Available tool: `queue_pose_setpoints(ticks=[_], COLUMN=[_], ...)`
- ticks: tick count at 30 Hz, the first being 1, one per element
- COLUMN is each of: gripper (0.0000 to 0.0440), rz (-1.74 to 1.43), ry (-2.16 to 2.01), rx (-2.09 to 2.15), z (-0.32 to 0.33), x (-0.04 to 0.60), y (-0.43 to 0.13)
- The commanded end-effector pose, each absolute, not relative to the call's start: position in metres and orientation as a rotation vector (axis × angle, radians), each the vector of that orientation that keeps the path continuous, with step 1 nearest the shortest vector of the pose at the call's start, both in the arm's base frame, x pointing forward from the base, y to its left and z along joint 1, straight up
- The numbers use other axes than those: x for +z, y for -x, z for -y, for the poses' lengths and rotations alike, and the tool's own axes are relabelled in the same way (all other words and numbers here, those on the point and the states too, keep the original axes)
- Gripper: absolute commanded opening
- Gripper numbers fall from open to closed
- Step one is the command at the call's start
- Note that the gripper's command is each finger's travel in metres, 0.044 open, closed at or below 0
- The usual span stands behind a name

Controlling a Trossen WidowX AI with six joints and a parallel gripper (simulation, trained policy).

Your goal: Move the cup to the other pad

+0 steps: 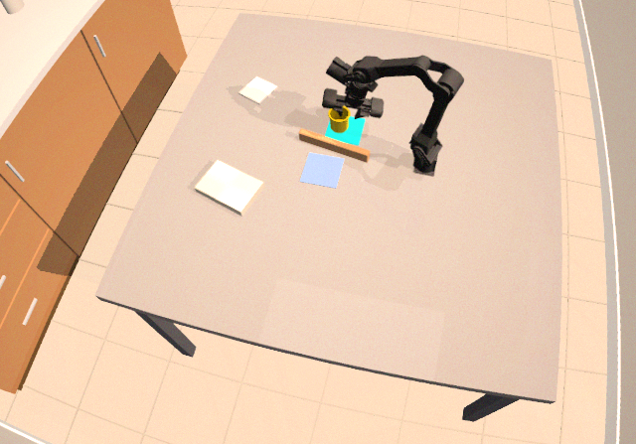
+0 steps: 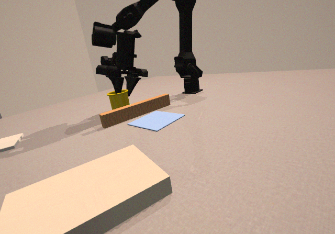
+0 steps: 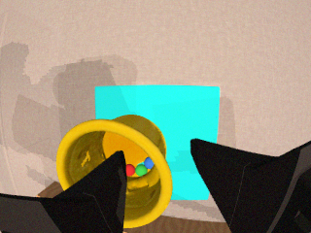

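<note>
The black parallel-jaw gripper (image 1: 350,114) (image 2: 123,93) (image 3: 157,151) pointed downward, its fingers parted and not clamped on anything. One fingertip reached inside the mouth of the yellow round-rimmed cup (image 1: 339,122) (image 2: 119,100) (image 3: 165,184); the other stood outside it, with a gap between that finger and the cup wall. The cup was below the gripper, over the bright cyan square pad (image 1: 352,131) (image 3: 170,107), and leaned slightly. Whether its base sat flat could not be told, as the barrier hid it from the side.

Inside the cup, near the gripper's inserted fingertip, lay a red marble (image 3: 130,170), a green marble (image 3: 141,169) and a blue marble (image 3: 149,162).

Just beside the cup and lower than the gripper ran the long wooden barrier (image 1: 334,145) (image 2: 135,110) (image 3: 199,227). Farther from the gripper, across that barrier, the pale blue square pad (image 1: 322,170) (image 2: 156,120) lay flat. The large cream rectangular slab (image 1: 229,185) (image 2: 89,182) was well apart from the gripper.
</note>
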State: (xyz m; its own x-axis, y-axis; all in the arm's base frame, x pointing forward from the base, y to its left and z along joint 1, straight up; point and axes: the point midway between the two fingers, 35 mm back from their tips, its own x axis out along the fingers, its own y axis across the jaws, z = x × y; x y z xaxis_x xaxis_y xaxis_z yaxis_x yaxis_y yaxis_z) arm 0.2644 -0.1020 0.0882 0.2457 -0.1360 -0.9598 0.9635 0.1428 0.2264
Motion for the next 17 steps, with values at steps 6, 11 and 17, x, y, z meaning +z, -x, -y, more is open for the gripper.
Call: queue_pose_setpoints(ticks=[6, 11, 17], gripper=[0.0259, 0.0279, 0.0342], rz=[-0.951, -0.917, -0.861], ry=[-1.142, -1.155, -1.161], rx=[-0.982, -0.969, -0.951], z=[0.101, 0.103, 0.108], x=[0.105, 0.12, 0.144], y=[-0.255, -0.252, -0.25])
